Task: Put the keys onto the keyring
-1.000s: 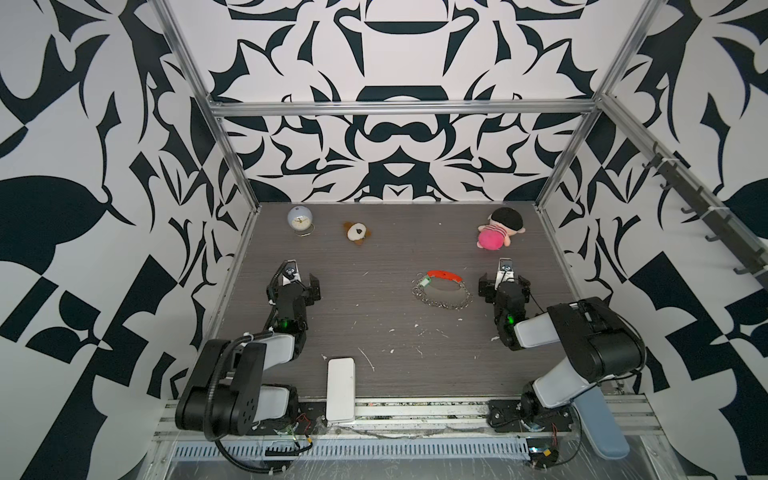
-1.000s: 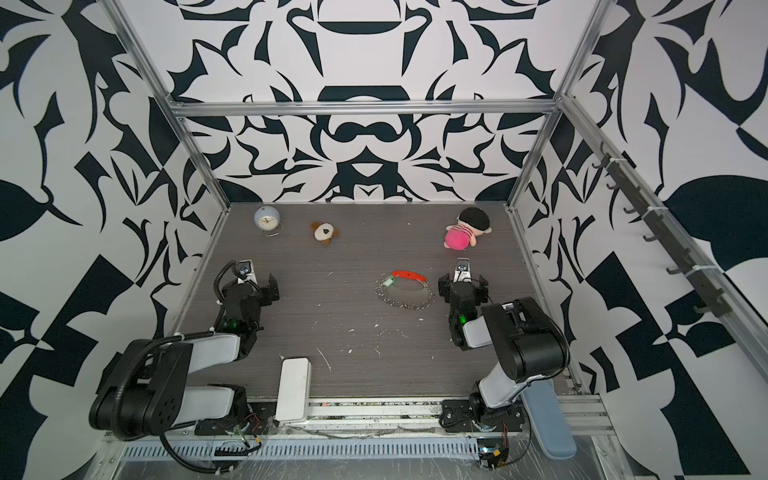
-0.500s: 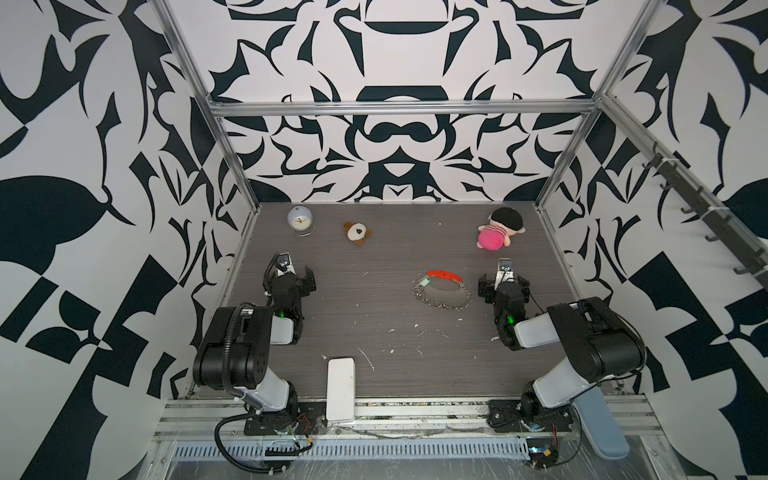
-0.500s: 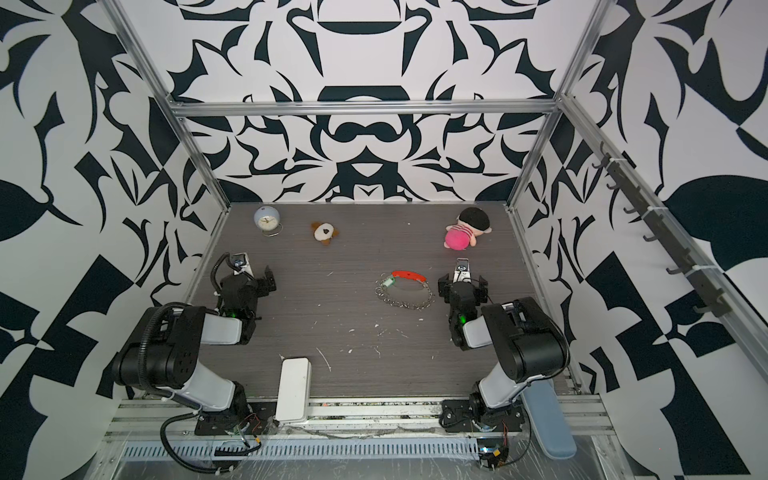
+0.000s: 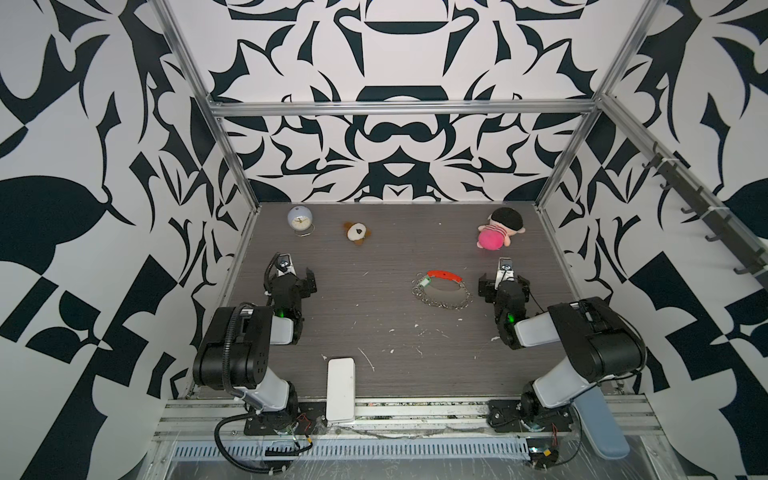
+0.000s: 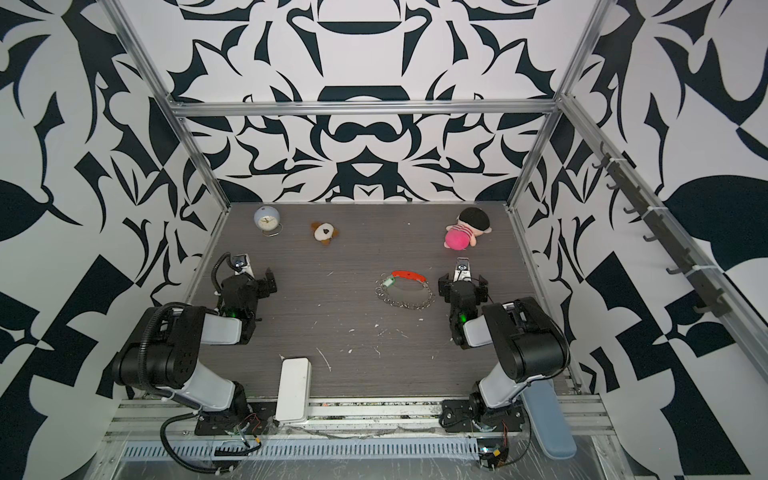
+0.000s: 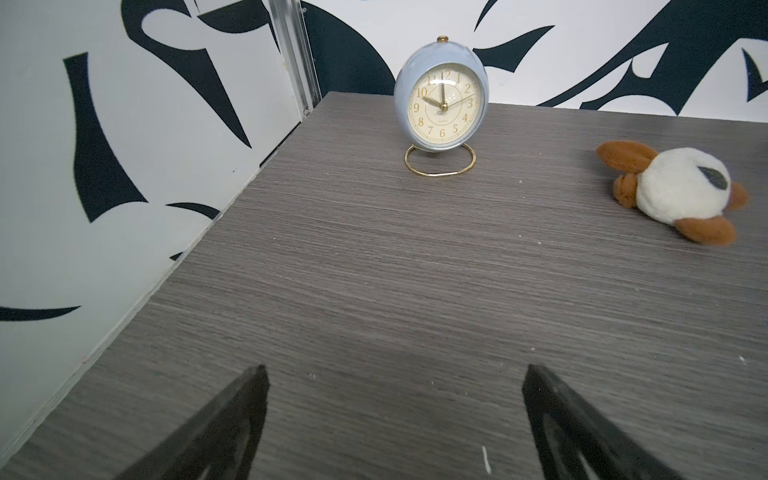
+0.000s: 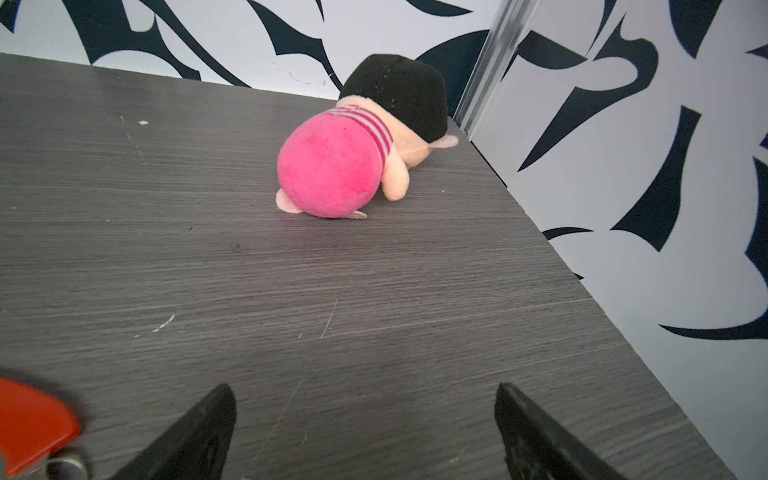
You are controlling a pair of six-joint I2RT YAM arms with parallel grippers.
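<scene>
Currently the left pincer (image 7: pixel 392 374) and right pincer (image 5: pixel 503 286) gape empty, so the right would best pinch the green key (image 5: pixel 424 283) by its head beside the keyring (image 5: pixel 444 274).

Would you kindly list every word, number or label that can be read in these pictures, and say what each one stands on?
"12 1 2 3 4 5 6 7 8 9 10 11": gold hour numerals around the face of the clock.
A tiny line of print below the clock's hands: too small to read.
Nothing else in view carries readable text.
</scene>
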